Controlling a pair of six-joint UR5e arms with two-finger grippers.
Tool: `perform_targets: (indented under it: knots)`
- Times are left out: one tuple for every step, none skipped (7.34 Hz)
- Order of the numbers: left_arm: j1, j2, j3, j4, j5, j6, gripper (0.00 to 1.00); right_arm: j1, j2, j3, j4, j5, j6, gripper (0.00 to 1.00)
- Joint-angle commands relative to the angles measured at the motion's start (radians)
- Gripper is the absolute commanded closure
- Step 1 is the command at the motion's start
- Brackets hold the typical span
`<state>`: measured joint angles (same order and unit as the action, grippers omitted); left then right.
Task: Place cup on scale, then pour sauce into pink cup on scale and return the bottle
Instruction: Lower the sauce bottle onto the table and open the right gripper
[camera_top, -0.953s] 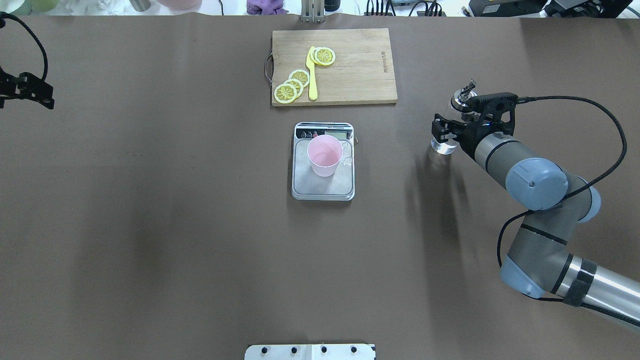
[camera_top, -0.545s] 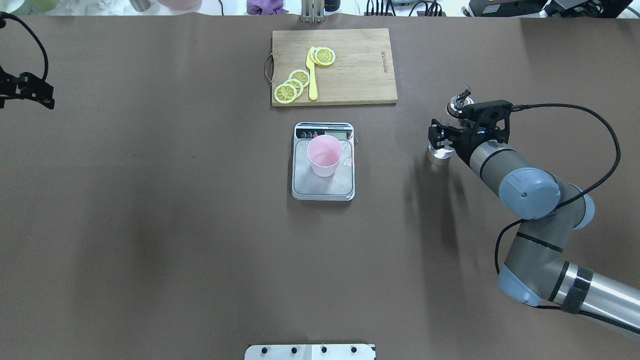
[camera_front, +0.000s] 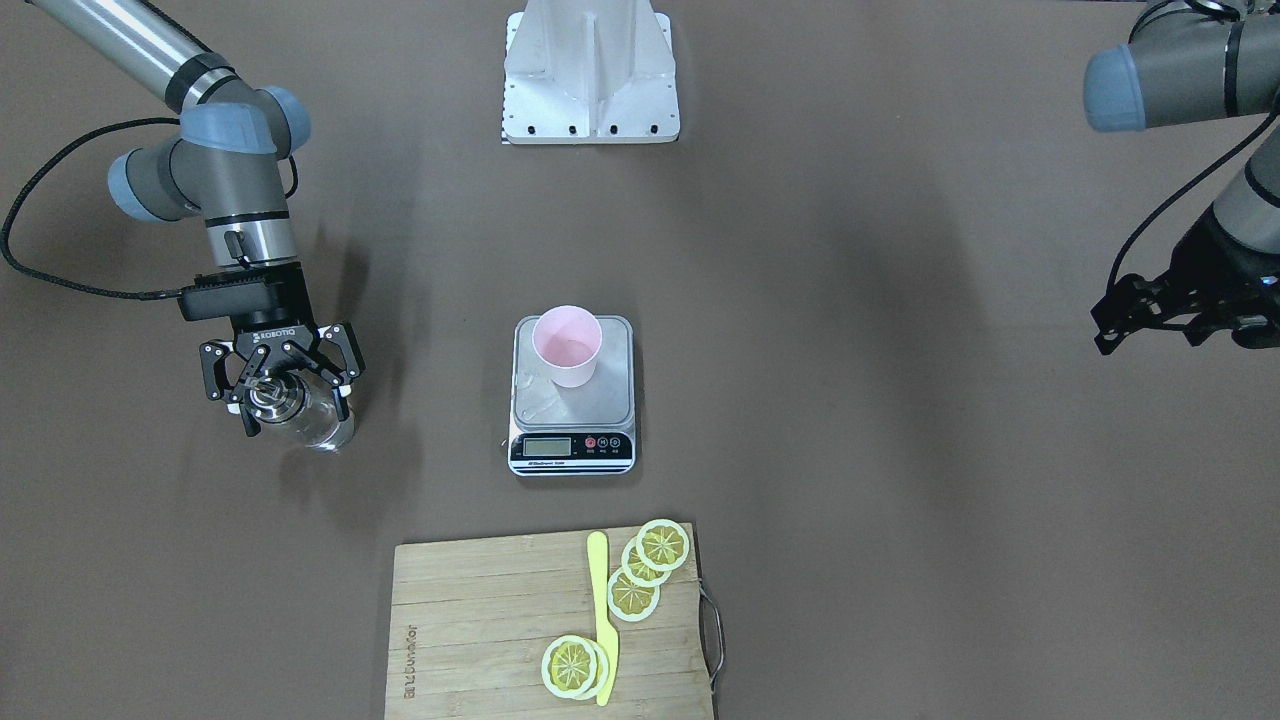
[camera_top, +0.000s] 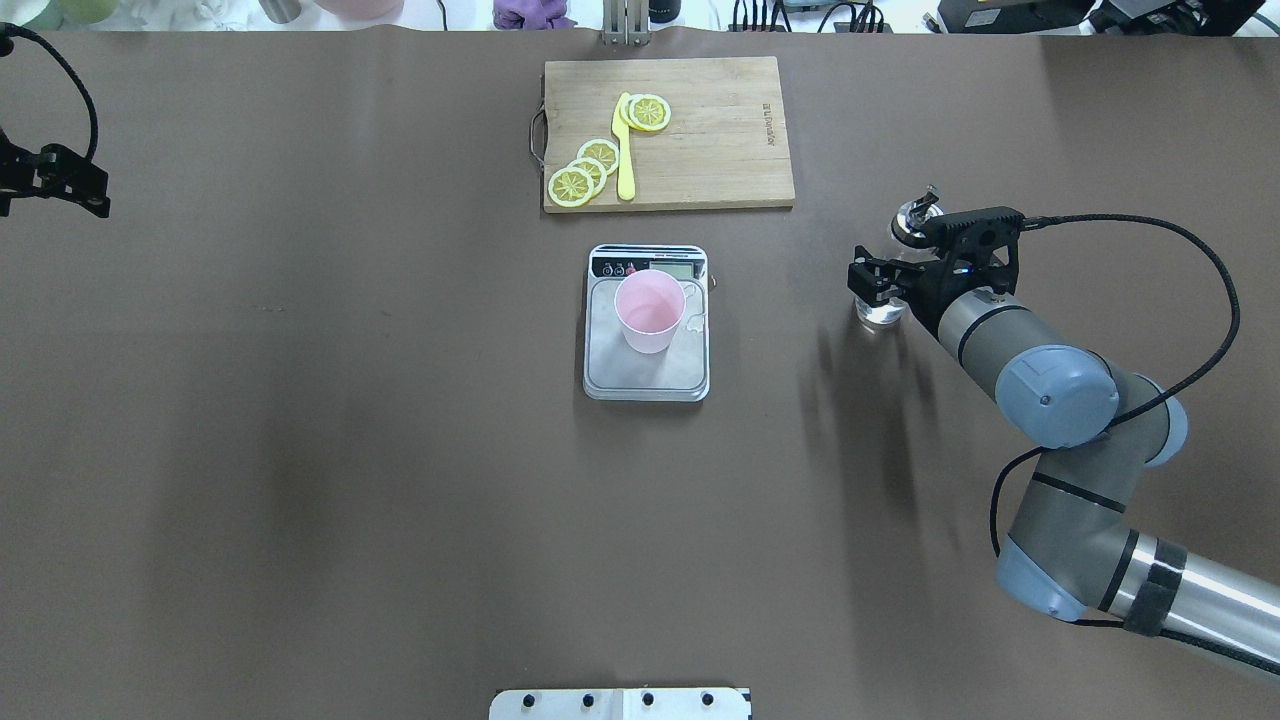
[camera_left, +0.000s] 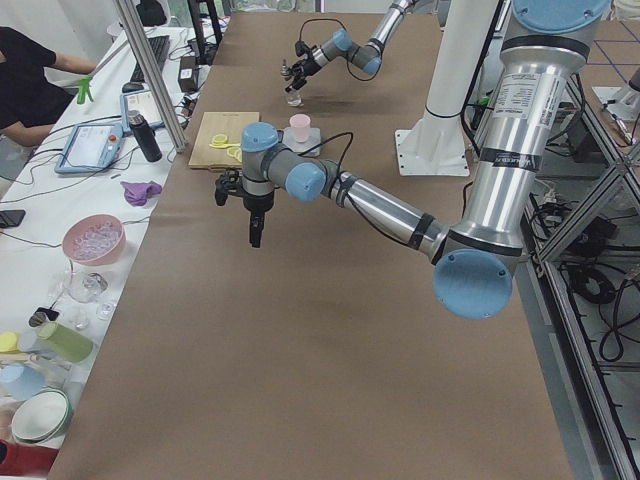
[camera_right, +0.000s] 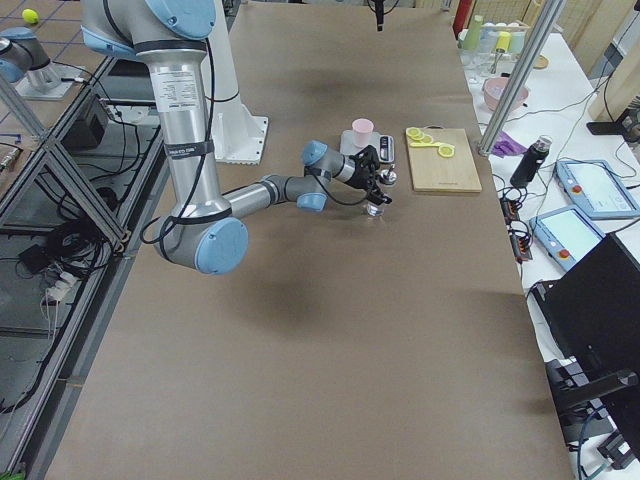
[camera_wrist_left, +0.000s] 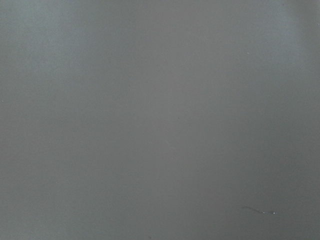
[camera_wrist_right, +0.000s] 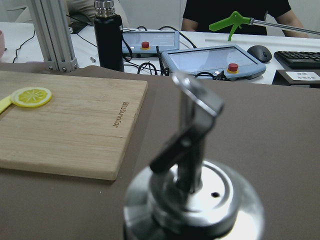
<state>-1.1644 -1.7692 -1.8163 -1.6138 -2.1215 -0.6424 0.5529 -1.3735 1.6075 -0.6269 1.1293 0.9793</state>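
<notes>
The pale pink cup stands upright on the silver scale at the table's middle, also in the front view: cup, scale. My right gripper is opening around the clear glass bottle to the right of the scale. The bottle is upright between the fingers, base on the table. Its metal spout cap fills the right wrist view. The sauce is too clear to make out. My left gripper hangs open and empty at the far left edge.
A wooden cutting board lies beyond the scale with lemon slices and a yellow knife. The robot's base plate sits at the near edge. The left wrist view shows only bare brown table.
My right gripper has moved slightly sideways and is opening around the bottle. The cup, scale and left arm have not moved.
</notes>
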Motion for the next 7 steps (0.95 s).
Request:
perform_targets:
  knots:
    - [0.000, 0.001, 0.000, 0.000, 0.000, 0.000, 0.01, -0.022, -0.037, 0.049, 0.000, -0.011, 0.006, 0.00]
    - [0.000, 0.001, -0.001, 0.000, 0.000, 0.000, 0.01, -0.045, -0.086, 0.098, 0.000, -0.013, 0.006, 0.00]
    - [0.000, 0.002, -0.001, 0.000, 0.000, 0.000, 0.01, -0.060, -0.146, 0.158, 0.000, -0.005, 0.003, 0.00]
    - [0.000, 0.004, -0.006, 0.000, -0.002, 0.000, 0.01, -0.065, -0.236, 0.248, -0.003, 0.009, -0.005, 0.00]
    - [-0.001, 0.007, -0.008, -0.001, -0.002, 0.000, 0.01, -0.064, -0.299, 0.353, -0.014, 0.058, -0.007, 0.00]
    - [-0.001, 0.007, -0.006, -0.001, -0.002, 0.001, 0.01, -0.059, -0.368, 0.440, -0.016, 0.102, -0.007, 0.00]
    - [-0.001, 0.007, -0.006, -0.001, -0.002, 0.000, 0.01, -0.026, -0.421, 0.513, -0.017, 0.175, -0.011, 0.00]
